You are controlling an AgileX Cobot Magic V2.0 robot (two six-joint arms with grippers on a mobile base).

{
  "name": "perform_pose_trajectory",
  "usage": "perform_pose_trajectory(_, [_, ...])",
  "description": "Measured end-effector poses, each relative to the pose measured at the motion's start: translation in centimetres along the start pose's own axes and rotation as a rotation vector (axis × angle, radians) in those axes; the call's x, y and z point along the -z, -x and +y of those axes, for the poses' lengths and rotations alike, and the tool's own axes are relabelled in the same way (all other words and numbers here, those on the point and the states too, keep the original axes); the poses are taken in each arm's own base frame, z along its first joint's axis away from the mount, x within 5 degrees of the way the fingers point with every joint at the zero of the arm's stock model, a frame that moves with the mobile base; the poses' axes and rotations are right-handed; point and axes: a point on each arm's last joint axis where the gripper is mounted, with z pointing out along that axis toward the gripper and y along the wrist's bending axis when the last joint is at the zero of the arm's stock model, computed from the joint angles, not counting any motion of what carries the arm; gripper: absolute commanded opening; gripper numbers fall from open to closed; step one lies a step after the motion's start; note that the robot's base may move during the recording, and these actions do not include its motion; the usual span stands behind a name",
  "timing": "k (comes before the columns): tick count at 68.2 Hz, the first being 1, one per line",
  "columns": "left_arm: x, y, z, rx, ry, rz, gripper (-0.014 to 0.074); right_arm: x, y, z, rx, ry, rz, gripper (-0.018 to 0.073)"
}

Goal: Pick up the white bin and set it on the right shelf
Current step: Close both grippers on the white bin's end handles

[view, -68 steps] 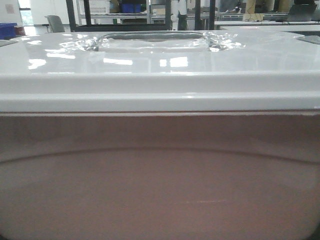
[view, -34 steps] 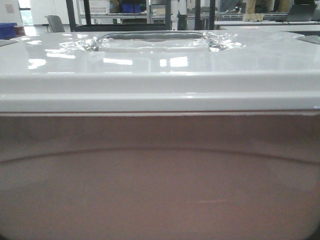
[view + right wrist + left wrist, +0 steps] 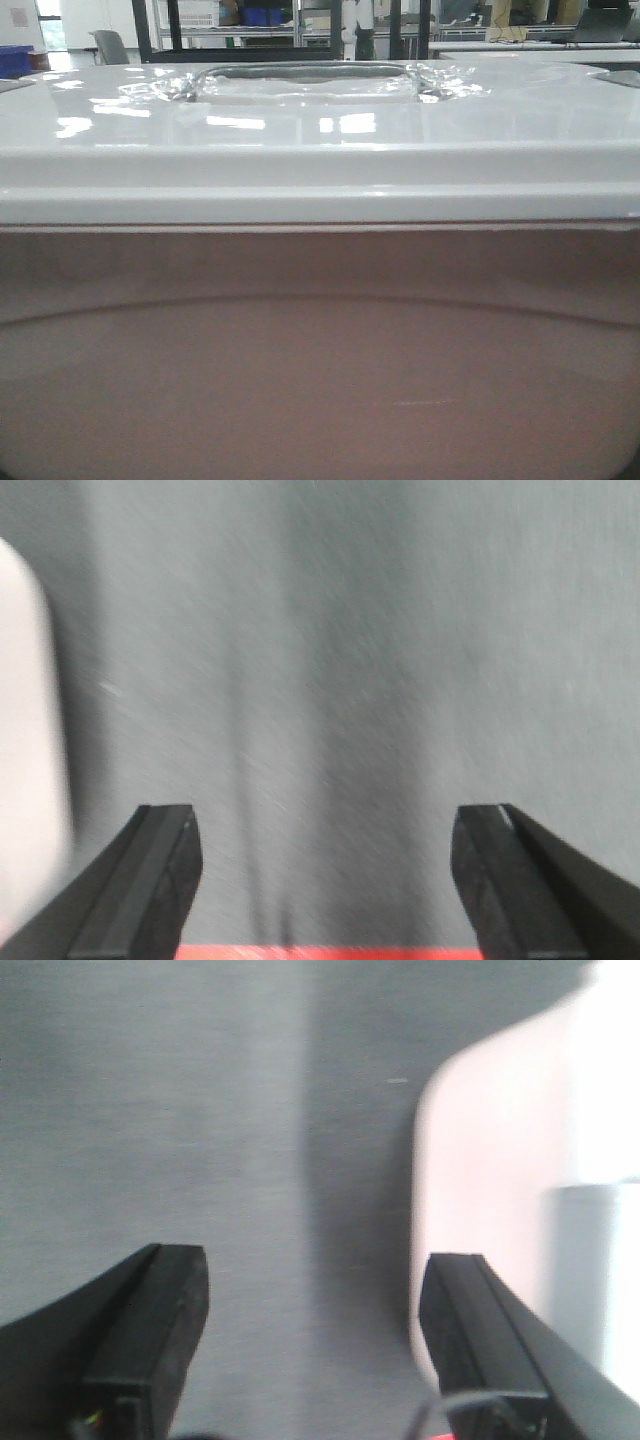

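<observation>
Item: white bin (image 3: 320,350), large tub with pinkish translucent wall, glossy white lid (image 3: 320,120) and recessed handle (image 3: 305,78); fills the front view, upright, directly ahead of the robot. Support: grey surface (image 3: 150,1110), no edge or corner in view; counter or floor cannot be told. Left end effector (image 3: 312,1265): jaws wide, holding nothing, its inner finger just beside the bin's rounded corner; contact cannot be told. Right end effector (image 3: 325,820): jaws wide, empty, above the grey surface, the bin's wall at the left edge of its view and apart from the fingers. Background: blue crates (image 3: 265,14) on distant racks, a chair (image 3: 110,45). Status, as judged: the arms flank the bin, no grip made; the grasp, the lift and the carry to the right shelf all remain. The right shelf cannot be made out.
</observation>
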Motion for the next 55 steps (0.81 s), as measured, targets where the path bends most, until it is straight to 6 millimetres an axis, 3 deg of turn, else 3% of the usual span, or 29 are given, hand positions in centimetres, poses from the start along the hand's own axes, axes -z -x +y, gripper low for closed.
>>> perform_pose_trajectory(14, [1.4, 1.3, -1.3, 0.011, -0.091, -0.07, 0.0365, 2.7, 1.4, 1.1, 0.001, 0.099, -0.099, 0.062])
perform_pose_trajectory(29, [4.4, 3.4, -3.7, -0.049, -0.25, -0.194, 0.0365, 4.6, 2.3, 3.8, 0.063, 0.384, -0.162, 0.062])
perform_pose_trajectory(42, [5.1, 4.9, -4.8, -0.107, -0.358, -0.202, 0.0365, 3.9, 3.9, 5.2, 0.09, 0.584, -0.151, 0.062])
perform_pose_trajectory(55, [3.8, 6.1, -3.5, -0.099, -0.441, -0.171, 0.0365, 2.6, 5.6, 3.3, 0.068, 0.624, -0.176, 0.062])
